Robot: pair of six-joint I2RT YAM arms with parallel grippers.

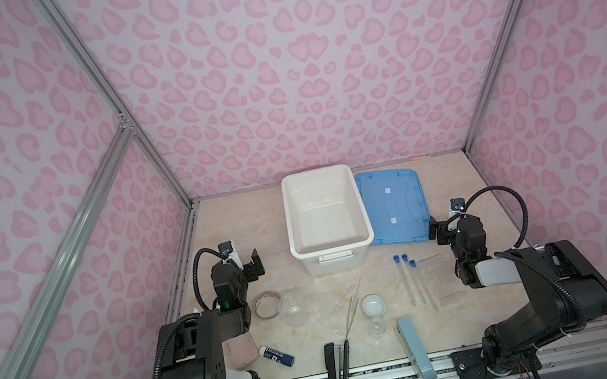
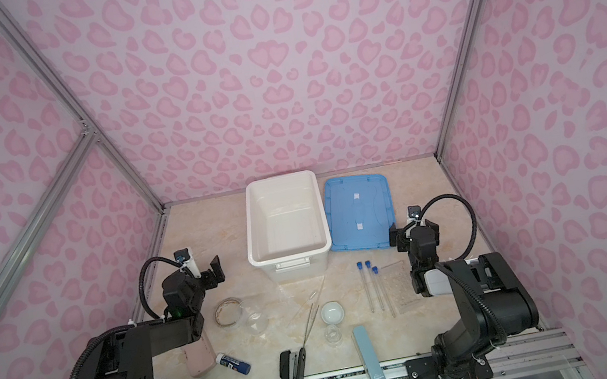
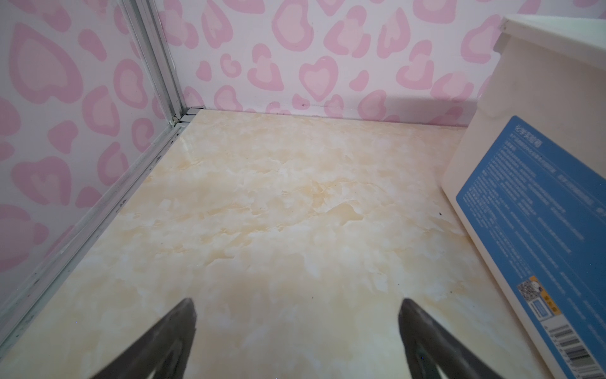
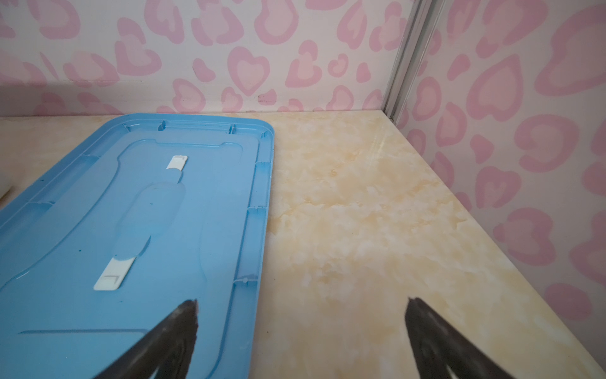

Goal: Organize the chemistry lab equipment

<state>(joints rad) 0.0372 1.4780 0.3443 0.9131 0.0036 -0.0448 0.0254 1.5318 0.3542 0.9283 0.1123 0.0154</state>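
Observation:
The chemistry lab equipment lies on the marble tabletop in both top views: a clear round dish [image 1: 292,309], thin droppers [image 1: 344,296], a small white dish [image 1: 373,305], a little beaker [image 1: 377,328], three blue-capped tubes [image 1: 411,281] and a clear rack [image 1: 440,280]. My left gripper [image 1: 251,265] [image 3: 298,308] hovers open over bare tabletop, left of the white bin [image 3: 524,164]. My right gripper [image 1: 441,231] [image 4: 301,308] stands open above the blue lid's [image 4: 131,213] near corner. Neither holds anything.
The white bin [image 1: 330,245] stands at the back middle with the blue lid [image 1: 393,204] flat beside it. A tape roll [image 1: 266,304], a pink object [image 1: 240,353], a blue glue stick [image 1: 278,356], a black stapler [image 1: 338,374] and a pale-blue stapler [image 1: 414,348] lie near the front.

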